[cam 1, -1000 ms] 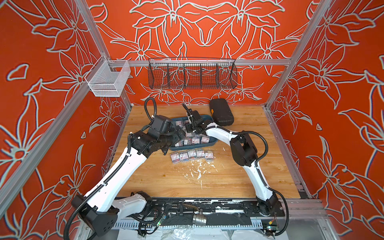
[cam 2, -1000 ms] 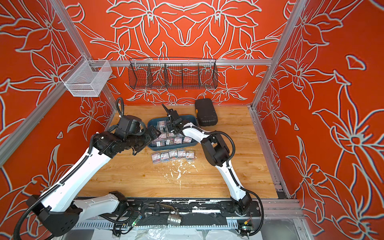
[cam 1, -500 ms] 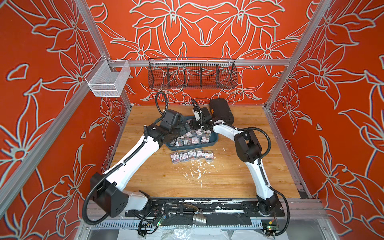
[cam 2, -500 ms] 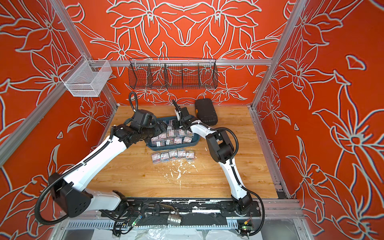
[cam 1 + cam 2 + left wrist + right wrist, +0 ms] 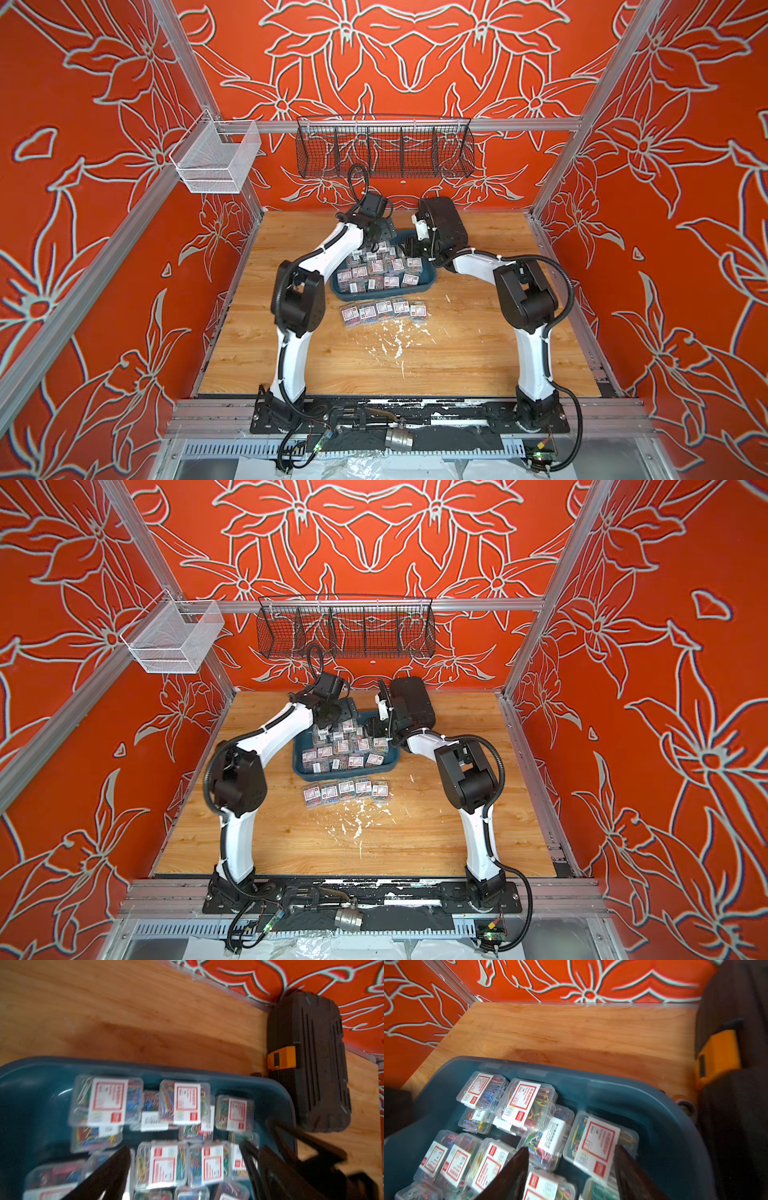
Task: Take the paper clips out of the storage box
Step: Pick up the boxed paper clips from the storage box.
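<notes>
1. A shallow dark teal-blue plastic storage box (image 5: 376,296) with rounded corners sits toward the back of a light wooden table (image 5: 332,361).
2. Inside it, small clear plastic boxes of multicoloured paper clips (image 5: 376,268), each with a white-and-red label, lie jumbled, and some overlap.
3. A row of five such boxes (image 5: 384,311) lies on the table near the storage box's front wall, not touching it.
4. The left gripper (image 5: 182,1159) hangs over the storage box. Its black fingers (image 5: 116,1167) are spread wide above two labelled boxes and clamp nothing.
5. The right gripper (image 5: 571,1167) hangs over the back right part of the storage box. Its dark fingers (image 5: 517,1172) are moderately apart and grip nothing, and one finger overlaps a box's corner.
6. A black ribbed hard case (image 5: 311,1064) with an orange latch stands just beside the storage box's back right corner.
</notes>
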Controlling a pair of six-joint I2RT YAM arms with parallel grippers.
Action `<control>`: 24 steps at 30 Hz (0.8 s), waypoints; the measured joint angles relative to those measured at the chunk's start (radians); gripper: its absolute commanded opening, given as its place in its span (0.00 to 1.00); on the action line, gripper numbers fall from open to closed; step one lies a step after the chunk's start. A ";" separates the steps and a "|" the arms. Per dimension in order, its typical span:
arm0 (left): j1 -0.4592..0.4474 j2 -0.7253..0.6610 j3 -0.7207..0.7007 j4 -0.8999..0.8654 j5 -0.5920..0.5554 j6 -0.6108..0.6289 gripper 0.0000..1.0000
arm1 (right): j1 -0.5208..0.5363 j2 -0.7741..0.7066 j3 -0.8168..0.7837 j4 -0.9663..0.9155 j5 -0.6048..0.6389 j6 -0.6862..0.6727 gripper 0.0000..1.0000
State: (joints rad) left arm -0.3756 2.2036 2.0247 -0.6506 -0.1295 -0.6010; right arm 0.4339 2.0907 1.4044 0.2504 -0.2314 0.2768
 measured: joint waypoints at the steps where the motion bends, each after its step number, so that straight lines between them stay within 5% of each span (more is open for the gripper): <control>1: -0.001 0.056 0.067 -0.030 -0.010 0.008 0.90 | 0.000 -0.016 -0.031 0.020 0.026 -0.004 0.65; 5: -0.002 0.212 0.230 -0.099 -0.032 0.037 0.89 | 0.000 -0.083 -0.142 0.060 0.140 -0.012 0.65; 11: -0.003 0.265 0.253 -0.146 -0.048 0.064 0.89 | 0.002 -0.172 -0.309 0.175 0.202 -0.016 0.68; 24: -0.003 0.307 0.295 -0.154 -0.042 0.084 0.79 | 0.002 -0.168 -0.319 0.203 0.227 -0.016 0.68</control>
State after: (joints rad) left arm -0.3786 2.5111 2.3199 -0.8043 -0.1719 -0.5167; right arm 0.4362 1.9224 1.0855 0.4538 -0.0040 0.2607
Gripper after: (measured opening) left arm 0.807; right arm 0.676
